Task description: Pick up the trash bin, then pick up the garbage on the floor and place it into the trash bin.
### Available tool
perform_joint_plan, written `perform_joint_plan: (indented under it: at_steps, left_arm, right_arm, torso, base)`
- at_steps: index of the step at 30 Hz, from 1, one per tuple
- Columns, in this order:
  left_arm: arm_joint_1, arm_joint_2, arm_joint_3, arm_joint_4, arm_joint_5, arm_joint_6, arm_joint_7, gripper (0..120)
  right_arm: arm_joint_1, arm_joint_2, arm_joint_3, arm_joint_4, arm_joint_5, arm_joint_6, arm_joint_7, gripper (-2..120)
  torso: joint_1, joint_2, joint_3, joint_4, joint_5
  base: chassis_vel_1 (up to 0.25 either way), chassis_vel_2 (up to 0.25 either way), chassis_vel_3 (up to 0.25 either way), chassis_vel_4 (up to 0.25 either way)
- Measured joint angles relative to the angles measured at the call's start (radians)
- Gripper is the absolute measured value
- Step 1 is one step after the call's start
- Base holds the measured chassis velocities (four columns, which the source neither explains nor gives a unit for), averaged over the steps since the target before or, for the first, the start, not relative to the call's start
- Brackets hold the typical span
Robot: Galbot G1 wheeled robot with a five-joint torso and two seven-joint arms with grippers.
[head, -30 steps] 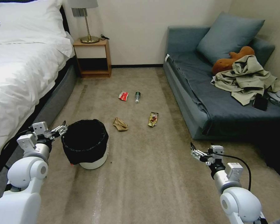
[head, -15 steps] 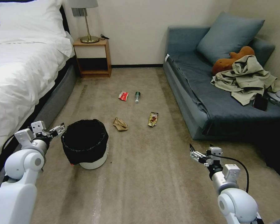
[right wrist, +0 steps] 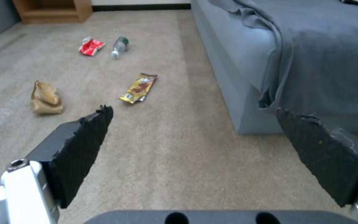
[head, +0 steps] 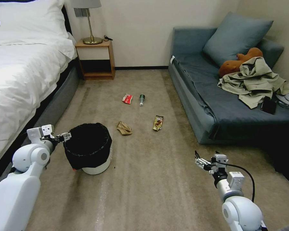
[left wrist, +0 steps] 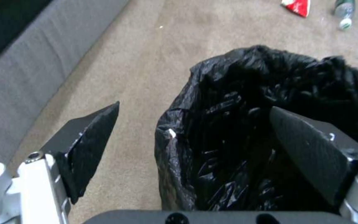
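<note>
Head view, trash bin: the trash bin (head: 88, 150), white-bodied with a black bag liner, stands upright on the carpet near the bed (head: 19, 73).
Head view, left end effector: the left end effector (head: 65, 137) sits right at the bin's rim on the bed side; whether it touches the liner cannot be told from here.
Head view, right end effector: the right end effector (head: 199, 162) hangs released above bare carpet, well apart from the bin and near the blue sofa (head: 212, 106).
Head view, garbage: a brown paper wad (head: 124, 128), a gold-brown snack packet (head: 158, 123), a red-and-white wrapper (head: 127, 98) and a small clear bottle (head: 141, 99) lie on the floor between bed and sofa, beyond the bin.
Left wrist view: the left end effector (left wrist: 193, 126) is released, its jaws spread wide to either side of the liner's rim (left wrist: 179, 124), one outside over carpet, one over the bin's mouth.
Right wrist view: the right end effector (right wrist: 193, 124) is released, grasping nothing; the snack packet (right wrist: 139, 87) and paper wad (right wrist: 45, 98) lie on the carpet ahead.
</note>
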Motion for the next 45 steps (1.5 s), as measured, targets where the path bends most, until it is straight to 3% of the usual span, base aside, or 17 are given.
perform_joint_plan:
  at_steps: [8,16,30,38,41,44,45]
  left_arm:
    - [-0.047,-0.008,0.044,0.08,0.02,0.006,-0.002,97]
    - [-0.102,-0.043,0.079,0.18,0.057,-0.003,0.005,98]
    - [-0.148,-0.08,0.103,0.282,0.095,-0.017,0.015,96]
    - [-0.146,-0.089,0.11,0.291,0.078,-0.018,0.018,70]
    - [-0.131,-0.091,0.106,0.292,0.09,-0.024,0.029,54]
    - [-0.127,-0.091,0.103,0.291,0.096,-0.027,0.033,51]
    - [-0.116,-0.09,0.097,0.284,0.102,-0.033,0.039,41]
  right_arm:
    - [0.007,0.006,-0.011,-0.023,-0.013,0.0,0.0,100]
    - [0.02,0.014,-0.034,-0.045,-0.027,-0.003,0.0,100]
    - [0.012,0.016,-0.041,-0.045,-0.037,-0.003,0.0,100]
    - [-0.002,0.016,-0.04,-0.025,-0.036,-0.003,0.001,100]
    - [-0.007,0.016,-0.039,-0.017,-0.034,-0.004,0.001,100]
    - [-0.008,0.016,-0.039,-0.016,-0.034,-0.004,0.001,100]
    - [-0.01,0.016,-0.04,-0.013,-0.034,-0.005,0.001,100]
  torso:
    - [0.0,0.0,0.0,0.0,0.0001]
    - [0.0,0.0,0.0,0.0,0.0]
    - [0.0,0.0,0.0,0.0,0.0001]
    - [0.0,0.0,0.0,0.0,0.0001]
    - [0.0,0.0,0.0,0.0,0.0002]
    - [0.0,0.0,0.0,0.0001,0.0003]
    - [0.0,0.0,0.0,0.0001,0.0003]
  base:
    - [0.0,0.0,0.0,0.0]
    - [0.0,0.0,0.0,0.0]
    - [0.0,0.0,0.0,0.0]
    - [0.0,0.0,0.0,0.0]
    - [0.0,0.0,0.0,0.0]
    - [0.0,0.0,0.0,0.0]
    - [0.0,0.0,0.0,0.0]
